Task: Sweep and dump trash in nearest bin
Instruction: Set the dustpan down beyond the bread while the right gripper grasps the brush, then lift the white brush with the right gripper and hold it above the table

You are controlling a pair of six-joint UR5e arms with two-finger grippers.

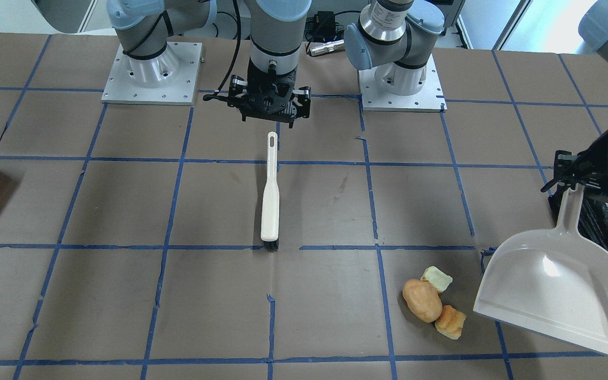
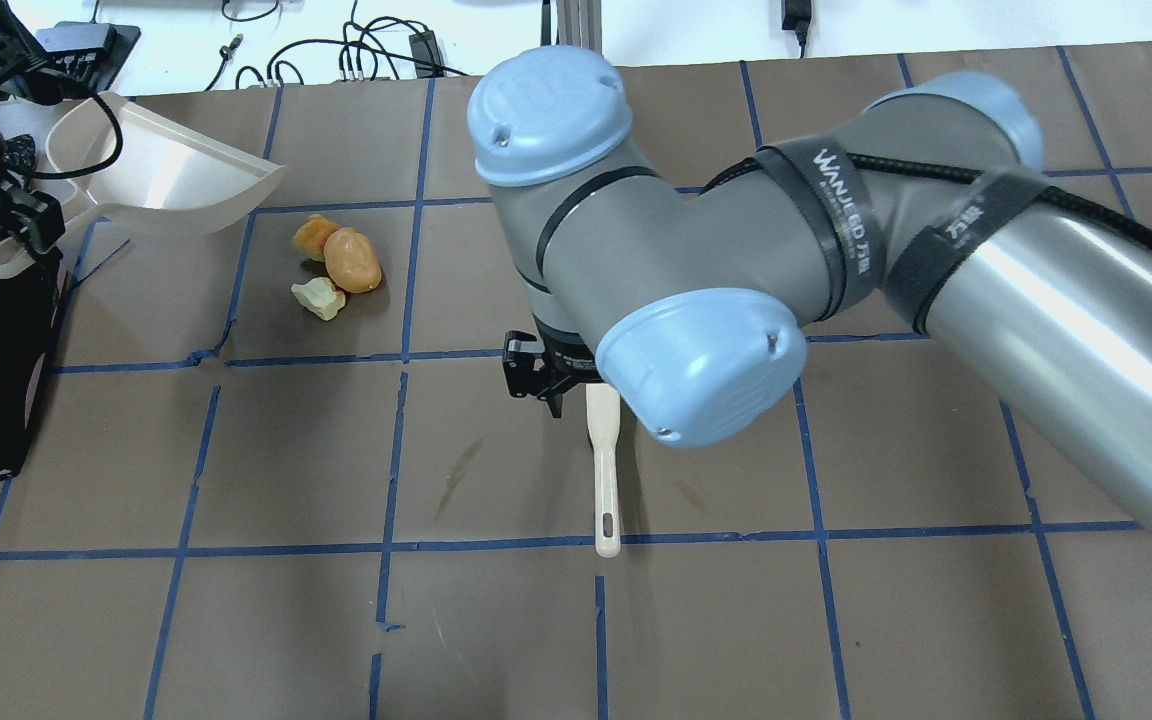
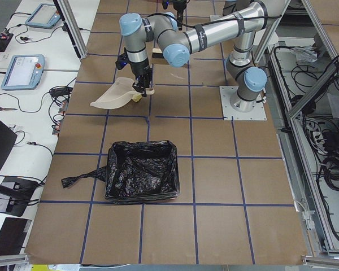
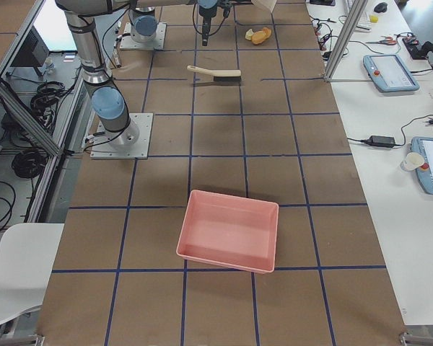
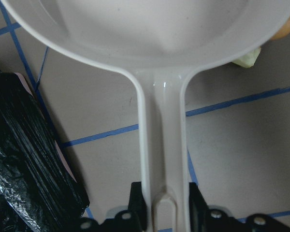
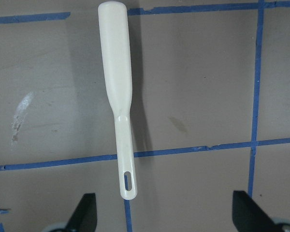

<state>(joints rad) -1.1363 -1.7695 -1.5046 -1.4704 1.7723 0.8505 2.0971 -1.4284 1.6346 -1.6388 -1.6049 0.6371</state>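
The trash lies together on the table: a tan potato-shaped lump (image 1: pixel 421 300), an orange-brown bread chunk (image 1: pixel 450 321) and a pale yellow-green scrap (image 1: pixel 437 278). My left gripper (image 1: pixel 573 179) is shut on the handle of a white dustpan (image 1: pixel 562 285), which is tilted and held high above the table. The handle shows between its fingers in the left wrist view (image 5: pixel 164 203). The black-bagged bin (image 3: pixel 141 170) stands right by that gripper. My right gripper (image 1: pixel 272 105) is open and empty above the handle end of a white brush (image 1: pixel 270 200) that lies flat on the table.
A plain pink box (image 4: pixel 229 231) stands far off on my right side. The right arm's elbow (image 2: pixel 636 250) hides much of the table's middle in the overhead view. Blue tape lines grid the brown table cover.
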